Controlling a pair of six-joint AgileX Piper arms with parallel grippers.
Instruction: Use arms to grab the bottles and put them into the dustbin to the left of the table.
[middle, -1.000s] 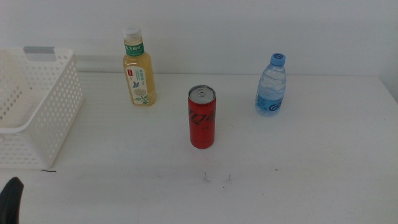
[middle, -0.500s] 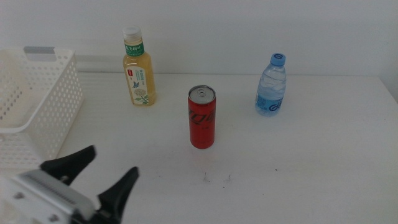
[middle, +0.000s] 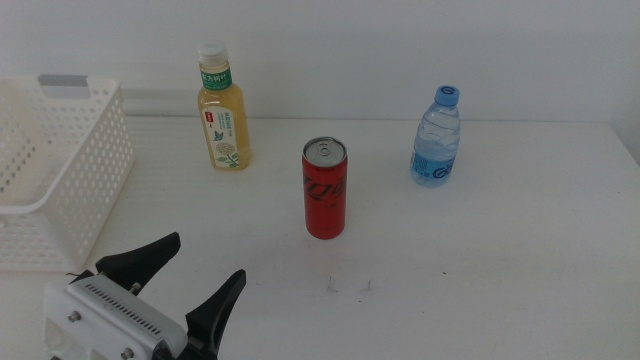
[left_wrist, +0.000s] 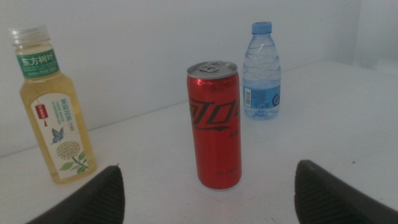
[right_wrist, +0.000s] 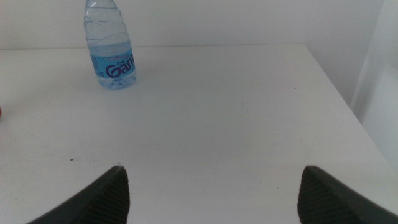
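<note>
Upright on the table (middle: 500, 260): yellow tea bottle (middle: 223, 110) far left, red can (middle: 324, 188) centre, clear water bottle (middle: 437, 137) far right. White basket (middle: 60, 170) at left edge.

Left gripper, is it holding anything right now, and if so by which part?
Nothing. The left gripper hangs open near the table's front, short of the red can; the right gripper is open and empty too.

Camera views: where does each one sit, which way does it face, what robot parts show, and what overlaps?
Middle view: high, looking forward and down over the table; shows basket, tea bottle, can, water bottle and the open left gripper.
Left wrist view: low on the left arm, facing the can and both bottles; own jaws only.
Right wrist view: low on the right arm, facing the water bottle; own open jaws only.
Shared: the water bottle shows in all three.
</note>
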